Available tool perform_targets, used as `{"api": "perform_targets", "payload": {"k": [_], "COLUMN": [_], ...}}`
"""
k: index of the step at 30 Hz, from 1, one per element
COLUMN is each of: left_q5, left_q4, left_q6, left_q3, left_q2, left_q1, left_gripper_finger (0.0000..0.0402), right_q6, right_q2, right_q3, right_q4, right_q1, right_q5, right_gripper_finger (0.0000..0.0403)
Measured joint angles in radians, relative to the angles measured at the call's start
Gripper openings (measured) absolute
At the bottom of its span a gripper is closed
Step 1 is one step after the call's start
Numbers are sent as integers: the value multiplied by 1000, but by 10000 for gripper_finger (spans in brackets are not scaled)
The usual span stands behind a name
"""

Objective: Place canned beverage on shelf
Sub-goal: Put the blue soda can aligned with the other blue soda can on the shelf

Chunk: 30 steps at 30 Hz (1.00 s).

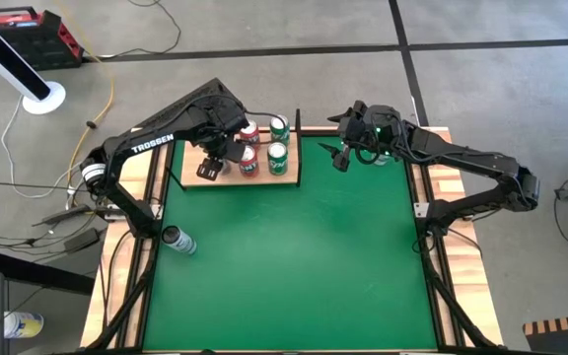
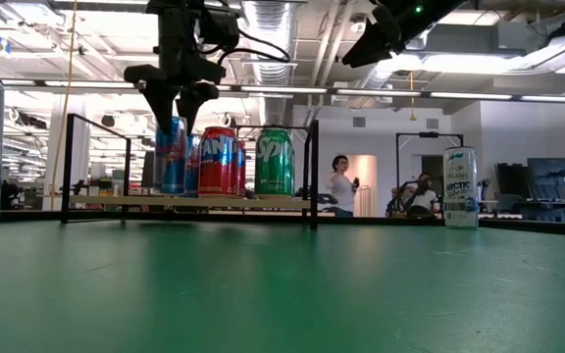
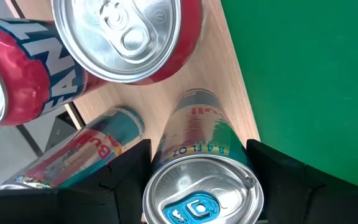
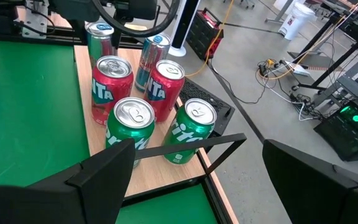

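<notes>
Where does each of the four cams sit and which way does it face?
High: overhead, straight down on the green table; both dark arms show.
Low: table height, level toward the light-wood shelf; left gripper drops in.
Left wrist: above a slim silver-blue can; own fingers flank it.
Right wrist: faces the shelf from the side; own fingers at bottom.
Shared: red cans and green cans, seen in the low and right wrist views.

A slim blue-tabbed can [image 3: 202, 186] stands between the left gripper's [image 3: 201, 180] dark fingers [image 3: 126, 171]; red cans [image 3: 129, 37] share the wooden shelf [image 3: 229, 93].
</notes>
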<state>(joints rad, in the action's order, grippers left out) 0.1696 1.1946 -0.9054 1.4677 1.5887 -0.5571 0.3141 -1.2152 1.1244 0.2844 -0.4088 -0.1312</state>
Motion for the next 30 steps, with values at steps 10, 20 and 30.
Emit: {"api": "perform_targets", "payload": {"k": [10, 20, 30], "left_q5": [-6, -33, -2], "left_q4": [-4, -5, -4], "left_q6": [36, 79, 80], "left_q3": [0, 0, 0], "left_q2": [0, 0, 0], "left_q1": [0, 0, 0], "left_gripper_finger": [227, 240, 244], "right_q6": [0, 0, 0], "right_q2": [0, 0, 0], "right_q3": [0, 0, 0], "right_q4": [0, 0, 0], "right_q1": [0, 0, 0], "right_q5": [0, 0, 0], "right_gripper_finger": [378, 378, 378]}}
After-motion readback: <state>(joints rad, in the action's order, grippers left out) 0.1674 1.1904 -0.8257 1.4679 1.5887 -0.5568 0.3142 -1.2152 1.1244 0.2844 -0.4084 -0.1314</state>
